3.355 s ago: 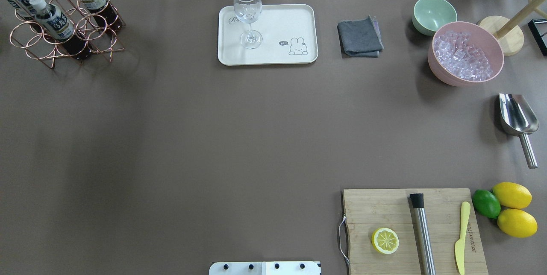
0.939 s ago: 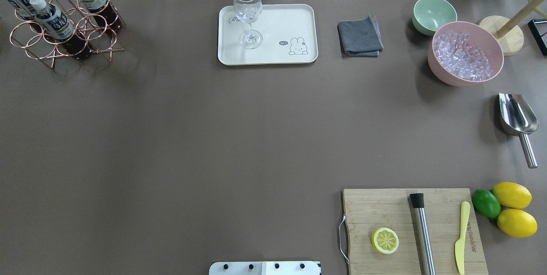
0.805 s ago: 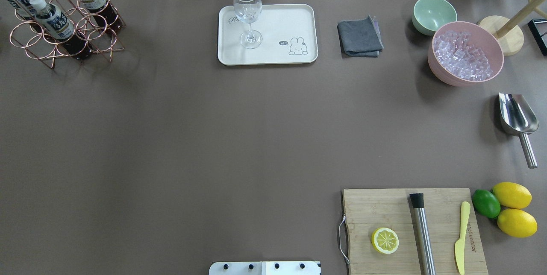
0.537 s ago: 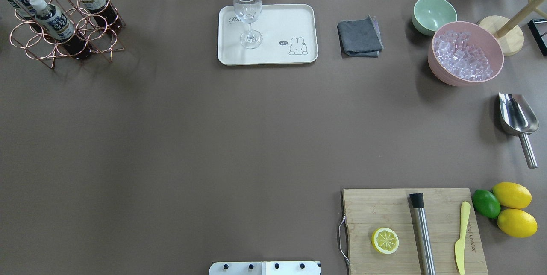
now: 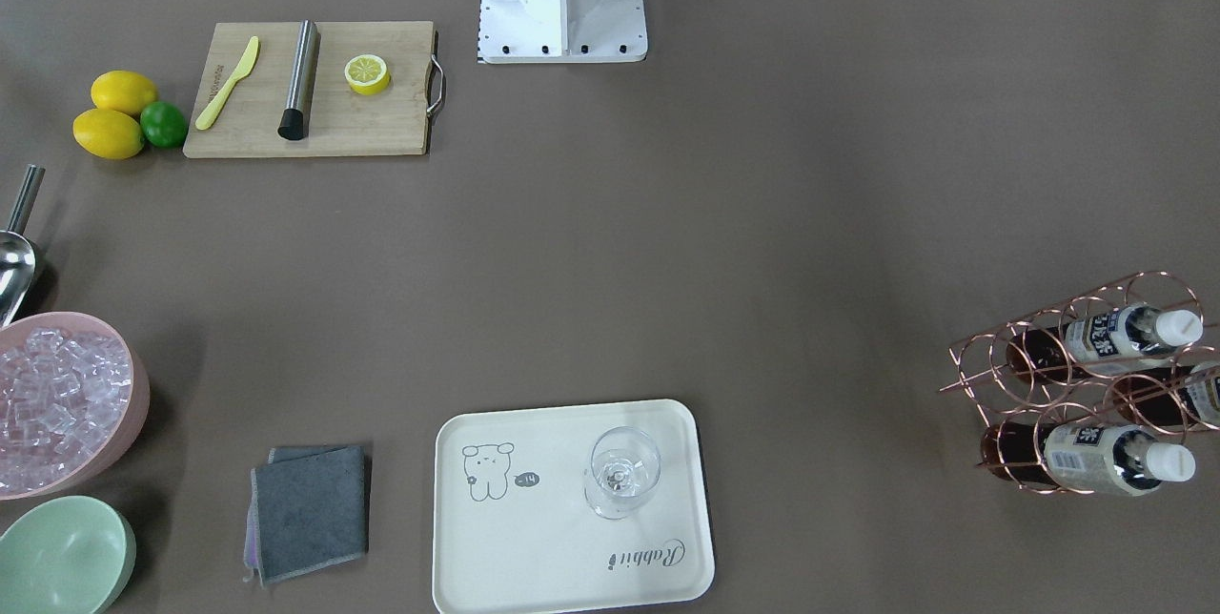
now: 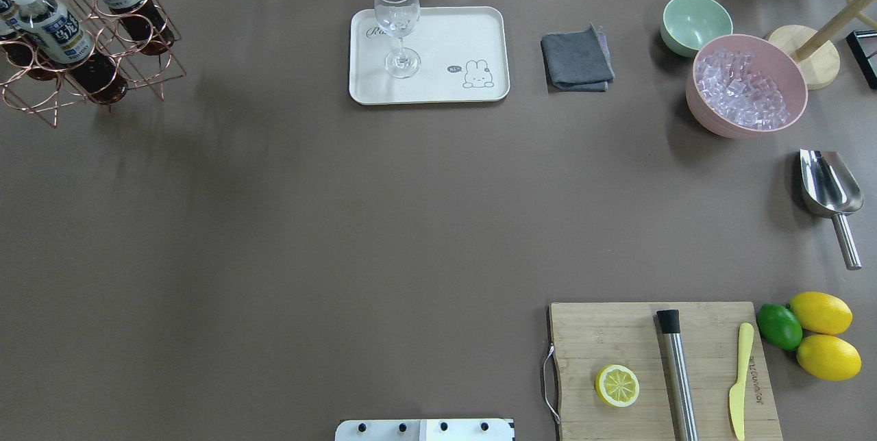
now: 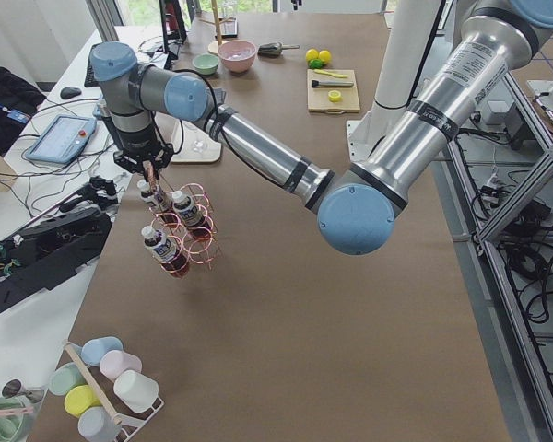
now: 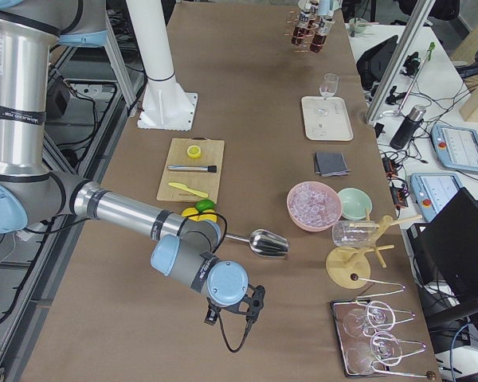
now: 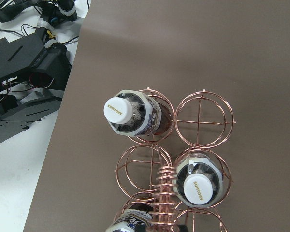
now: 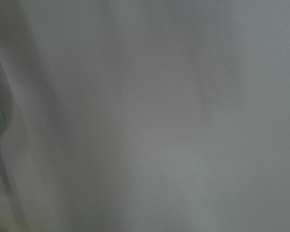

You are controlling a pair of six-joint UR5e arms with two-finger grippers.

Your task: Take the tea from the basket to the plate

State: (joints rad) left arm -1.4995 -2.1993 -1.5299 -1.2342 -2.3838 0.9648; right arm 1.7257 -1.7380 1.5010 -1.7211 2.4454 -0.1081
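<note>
The copper wire basket point(image 6: 140, 57) is at the table's far left corner with three tea bottles point(image 6: 51, 27) standing in its rings. It also shows in the front view point(image 5: 1077, 357) and from above in the left wrist view point(image 9: 203, 116), where two white caps point(image 9: 122, 110) show. In the exterior left view my left gripper point(image 7: 151, 168) is at the top of the basket's tall handle; it is closed on the handle. The cream plate point(image 6: 473, 30) holds a wine glass point(image 6: 397, 23). My right gripper point(image 8: 235, 306) hangs over bare table near the scoop; I cannot tell its state.
A grey cloth point(image 6: 577, 59), a mint bowl point(image 6: 695, 20) and a pink bowl of ice point(image 6: 747, 85) stand right of the plate. A metal scoop point(image 6: 829, 187), a cutting board point(image 6: 616, 338) with a lemon half, and lemons point(image 6: 822, 335) are at the right.
The basket with its three bottles has shifted to the left and toward the table's far corner in the overhead view, and the bottles look larger. Nothing else moved.
</note>
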